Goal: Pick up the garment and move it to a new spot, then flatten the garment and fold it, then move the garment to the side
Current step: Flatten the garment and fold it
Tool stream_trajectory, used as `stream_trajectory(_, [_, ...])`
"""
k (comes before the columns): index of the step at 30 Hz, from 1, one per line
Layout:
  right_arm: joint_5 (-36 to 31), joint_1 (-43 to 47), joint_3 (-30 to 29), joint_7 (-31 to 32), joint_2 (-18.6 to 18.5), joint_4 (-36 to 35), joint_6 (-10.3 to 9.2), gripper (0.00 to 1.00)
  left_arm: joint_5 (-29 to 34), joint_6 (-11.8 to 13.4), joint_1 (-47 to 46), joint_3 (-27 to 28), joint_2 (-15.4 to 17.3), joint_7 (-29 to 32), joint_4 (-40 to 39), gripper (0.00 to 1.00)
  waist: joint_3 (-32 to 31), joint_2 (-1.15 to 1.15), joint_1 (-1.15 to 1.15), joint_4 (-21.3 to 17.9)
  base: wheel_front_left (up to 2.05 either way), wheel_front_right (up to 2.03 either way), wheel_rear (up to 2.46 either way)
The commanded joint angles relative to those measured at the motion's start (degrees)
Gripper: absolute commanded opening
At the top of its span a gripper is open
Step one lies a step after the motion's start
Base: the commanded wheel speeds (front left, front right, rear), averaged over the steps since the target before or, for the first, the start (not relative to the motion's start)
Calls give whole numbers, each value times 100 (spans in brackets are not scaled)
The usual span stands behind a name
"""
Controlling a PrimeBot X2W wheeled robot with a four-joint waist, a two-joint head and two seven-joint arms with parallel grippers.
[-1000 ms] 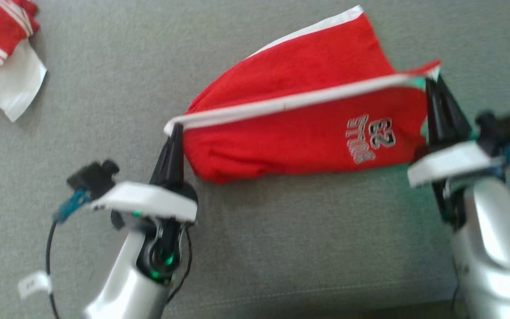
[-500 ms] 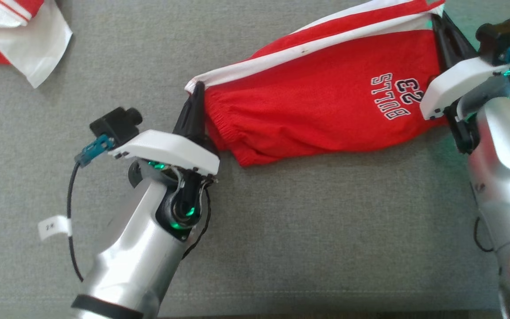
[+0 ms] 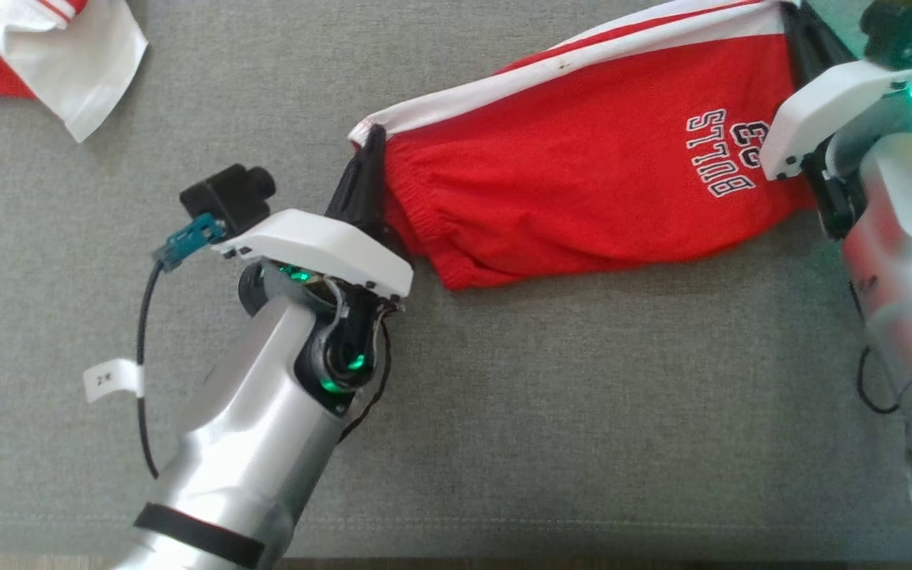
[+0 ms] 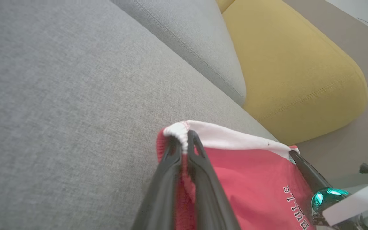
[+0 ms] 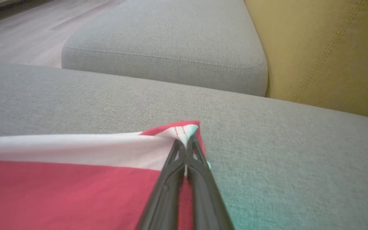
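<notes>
The garment (image 3: 583, 182) is a pair of red shorts with a white side stripe and white lettering, stretched out above the grey sofa cushion (image 3: 503, 396). My left gripper (image 3: 369, 138) is shut on the garment's white-trimmed corner at its left end, seen close in the left wrist view (image 4: 184, 140). My right gripper (image 3: 788, 16) is shut on the opposite corner at the upper right, and the right wrist view shows its tips (image 5: 186, 140) pinching the white and red edge. The garment (image 5: 59, 182) hangs taut between the two grips, its lower part sagging.
A second red and white garment (image 3: 52, 47) lies at the far left corner of the cushion. A mustard-yellow cushion (image 4: 292, 67) and another grey cushion (image 5: 164, 44) stand beyond the garment. Wooden floor (image 5: 27, 28) shows past the sofa.
Both grippers have carried the garment up and to the right in the head view, and it now hangs lower. The lettering has come into sharper view. Both grips have held.
</notes>
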Motion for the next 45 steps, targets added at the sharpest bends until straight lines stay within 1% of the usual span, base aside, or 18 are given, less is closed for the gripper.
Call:
stream_trajectory(1, [43, -147, 62, -96, 33, -76, 37, 49, 101, 23, -169, 108, 89, -70, -176, 46, 2, 0, 0, 25, 0, 0, 0])
stream_trajectory(2, [57, -193, 58, -156, 21, -9, 37, 100, 155, 2, -165, 67, 89, -70, -213, 89, -2, 0, 0, 46, 0, 0, 0])
stream_trajectory(3, [65, -226, 60, -203, 12, 61, 37, 100, 229, -7, -156, 42, 89, -70, -244, 100, -9, 0, 0, 64, 0, 0, 0])
stream_trajectory(8, [116, -306, 37, -419, -11, 262, 37, 100, 816, -77, 28, 184, 89, -71, -499, 100, -99, 0, 0, 127, 0, 0, 0])
stream_trajectory(9, [151, -296, 64, -456, -12, 314, 37, 100, 1110, -135, 169, 298, 89, -71, -628, 100, -162, 0, 0, 132, 0, 0, 0])
stream_trajectory(12, [236, -256, 162, -487, -47, 340, 37, 100, 1606, -240, 410, 497, 171, -71, -879, 100, -269, 0, 0, 120, 0, 0, 0])
stream_trajectory(17, [469, -101, 450, -454, -174, 361, 37, 100, 2198, -355, 935, 934, 308, -71, -1354, 100, -479, 0, 0, 53, 0, 0, 0])
stream_trajectory(23, [1007, 183, 963, 206, -285, 343, 37, 100, 2421, -438, 1533, 1325, 324, -71, -1717, 100, -642, 0, 0, -26, 0, 0, 0])
stream_trajectory(27, [1460, 319, 1270, 731, -393, 178, 37, 100, 2632, -443, 1802, 1454, 335, -71, -1927, 100, -620, 0, 0, -16, 0, 0, 0])
stream_trajectory(32, [1993, 435, 1584, 1221, -557, -74, 37, 100, 3056, -399, 1944, 1502, 346, -71, -2050, 100, -506, 0, 0, 61, 0, 0, 0])
stream_trajectory(38, [2442, 513, 1789, 1677, -711, -159, 37, 100, 3244, -394, 2048, 1618, 279, -71, -2097, 100, -448, 0, 0, 144, 0, 0, 0])
stream_trajectory(43, [2834, 596, 2018, 2228, -796, -252, 37, 100, 3394, -427, 2149, 1729, 238, -71, -2107, 100, -449, 0, 0, 173, 0, 0, 0])
stream_trajectory(44, [2903, 613, 2072, 2319, -819, -291, 37, 95, 3413, -438, 2166, 1751, 231, -71, -2103, 100, -454, 0, 0, 171, 0, 0, 0])
stream_trajectory(45, [2977, 629, 2112, 2396, -841, -324, 37, 76, 3430, -447, 2180, 1773, 224, -71, -2099, 100, -458, 0, 0, 166, 0, 0, 0])
